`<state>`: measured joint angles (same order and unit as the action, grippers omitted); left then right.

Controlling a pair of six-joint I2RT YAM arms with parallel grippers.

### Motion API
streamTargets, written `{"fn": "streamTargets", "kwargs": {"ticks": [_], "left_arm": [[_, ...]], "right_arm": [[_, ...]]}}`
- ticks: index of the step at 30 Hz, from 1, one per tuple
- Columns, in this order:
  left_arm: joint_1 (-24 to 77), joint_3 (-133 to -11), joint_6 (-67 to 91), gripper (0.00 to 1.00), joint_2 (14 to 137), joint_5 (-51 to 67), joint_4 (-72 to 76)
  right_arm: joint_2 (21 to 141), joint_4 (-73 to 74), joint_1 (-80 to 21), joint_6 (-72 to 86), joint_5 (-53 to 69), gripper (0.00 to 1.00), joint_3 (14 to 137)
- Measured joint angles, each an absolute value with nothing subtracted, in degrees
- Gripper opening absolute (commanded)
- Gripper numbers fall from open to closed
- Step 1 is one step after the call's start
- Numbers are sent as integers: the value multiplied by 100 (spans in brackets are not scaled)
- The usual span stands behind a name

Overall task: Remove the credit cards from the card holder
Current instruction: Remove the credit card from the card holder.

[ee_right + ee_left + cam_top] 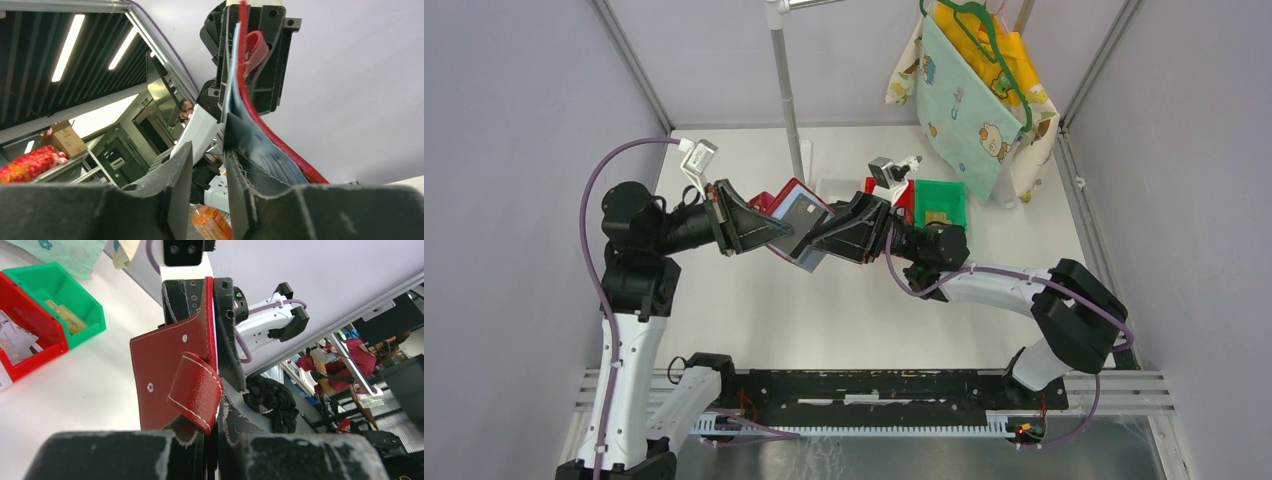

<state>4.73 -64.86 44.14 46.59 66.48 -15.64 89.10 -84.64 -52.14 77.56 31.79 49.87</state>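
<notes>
Left end effector (211, 440) hides card holder's (160, 365) lower edge.

White table (854, 310): red bin (37, 357), green bin (86, 331)

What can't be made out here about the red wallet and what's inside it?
- What remains inside the card holder: top view, too small, and black fingers cover its ends.
- Its sleeves: right wrist view shows them edge-on only.
- Whether the right gripper touches it: right wrist view, its own finger hides any contact.
- The red bin: left wrist view, cut off by the frame edge.
</notes>
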Motion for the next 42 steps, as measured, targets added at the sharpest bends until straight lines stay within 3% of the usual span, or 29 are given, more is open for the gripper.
{"fn": "streamTargets", "kwargs": {"ticks": [3, 7, 12, 20, 23, 28, 29, 32, 36, 39, 42], "left_arm": [[460, -6488, 4414, 2, 4628, 6593, -1566], [460, -6543, 4414, 2, 4606, 6573, -1568], [458, -6606, 4403, 2, 4550, 6534, -1586], [464, -6779, 4134, 11, 4565, 6414, -1935], [489, -6827, 3962, 11, 4615, 6287, -2250], [495, -6831, 3815, 2, 4663, 5944, -2536], [495, -6831, 3800, 2, 4661, 5876, -2545], [493, -6834, 3785, 2, 4622, 5804, -2539], [458, -6834, 3782, 2, 4565, 5708, -2482], [451, -6853, 3785, 2, 4552, 5708, -2418], [454, -6873, 3782, 2, 4547, 5728, -2381]], "right_arm": [[8910, -8593, -5231, 7776, 3140, 39, 5002], [8925, -8567, -5258, 7765, 3140, 18, 5109], [9019, -8490, -5284, 7793, 3094, 0, 5210], [9026, -8493, -5288, 7795, 3022, 0, 5135], [8962, -8562, -5282, 7811, 2858, 0, 4860], [8930, -8667, -5203, 7883, 2705, 0, 4501], [8930, -8663, -5201, 7889, 2700, 3, 4501], [8936, -8650, -5203, 7926, 2716, 22, 4569], [9050, -8672, -5251, 7968, 2786, 33, 4941], [9198, -8672, -5304, 7981, 2808, 30, 5207], [9277, -8670, -5323, 7996, 2810, 9, 5312]]}}
